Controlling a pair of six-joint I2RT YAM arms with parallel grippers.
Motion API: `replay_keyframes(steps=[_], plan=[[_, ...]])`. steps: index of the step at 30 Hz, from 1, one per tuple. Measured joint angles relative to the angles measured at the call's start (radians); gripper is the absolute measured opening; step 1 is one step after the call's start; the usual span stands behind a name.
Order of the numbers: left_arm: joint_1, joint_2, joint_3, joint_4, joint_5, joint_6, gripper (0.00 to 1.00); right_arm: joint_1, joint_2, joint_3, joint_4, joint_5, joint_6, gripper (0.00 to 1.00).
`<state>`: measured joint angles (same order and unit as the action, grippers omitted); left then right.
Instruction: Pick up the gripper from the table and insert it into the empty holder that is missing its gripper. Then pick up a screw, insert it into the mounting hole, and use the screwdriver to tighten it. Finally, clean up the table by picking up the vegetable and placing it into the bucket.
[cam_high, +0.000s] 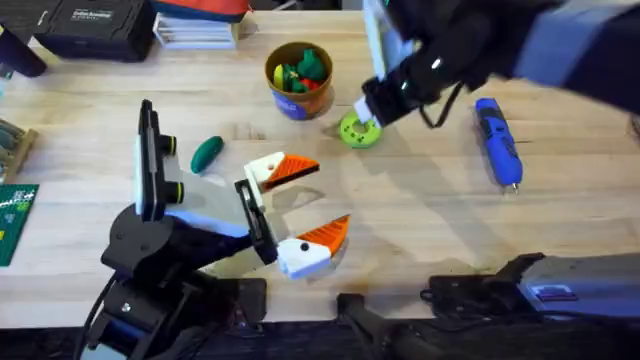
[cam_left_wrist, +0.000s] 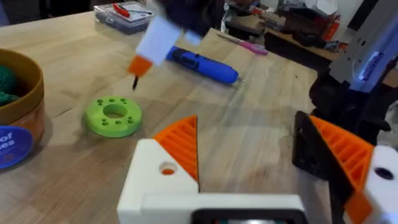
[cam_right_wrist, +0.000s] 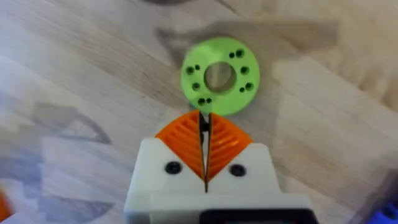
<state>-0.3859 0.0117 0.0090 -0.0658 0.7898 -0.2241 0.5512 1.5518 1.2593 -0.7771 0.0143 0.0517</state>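
One small dark screw (cam_right_wrist: 203, 124), light, stiff and easily dropped, sits pinched at its head between the right gripper's (cam_right_wrist: 204, 127) pressed-together fingers, just above the lime-green disc (cam_right_wrist: 219, 76) on the worktop (cam_high: 420, 220); the left gripper's (cam_left_wrist: 261, 155) fingers stand spread, empty.

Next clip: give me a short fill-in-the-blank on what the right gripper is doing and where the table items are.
1. The right gripper is shut on a small dark ____ at the edge of the green disc.
2. The ____ screwdriver lies on the table, untouched.
3. The dark green vegetable lies on the table, not yet in the ____.
Missing words: screw; blue; bucket.
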Motion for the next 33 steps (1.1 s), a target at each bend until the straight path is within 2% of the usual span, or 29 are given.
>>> replay_keyframes(steps=[6, 10, 15, 21, 33], plan=[[0.0, 0.0, 0.0, -0.004, 0.001, 0.0, 0.986, 0.093, -0.057, 0.226, -0.187, -0.036, -0.001, 0.006], [0.0, 0.0, 0.0, -0.004, 0.001, 0.005, 0.986, 0.199, -0.059, 0.317, -0.205, -0.1, -0.001, 0.006], [0.0, 0.0, 0.0, -0.004, 0.003, 0.017, 0.987, 0.323, -0.059, 0.333, -0.211, -0.134, 0.006, 0.006], [0.0, 0.0, 0.0, -0.006, 0.026, 0.078, 0.986, 0.404, -0.051, 0.333, -0.213, -0.143, 0.046, 0.006], [0.0, 0.0, 0.0, -0.006, 0.03, 0.09, 0.986, 0.459, 0.024, 0.333, -0.214, -0.142, 0.057, 0.006]])
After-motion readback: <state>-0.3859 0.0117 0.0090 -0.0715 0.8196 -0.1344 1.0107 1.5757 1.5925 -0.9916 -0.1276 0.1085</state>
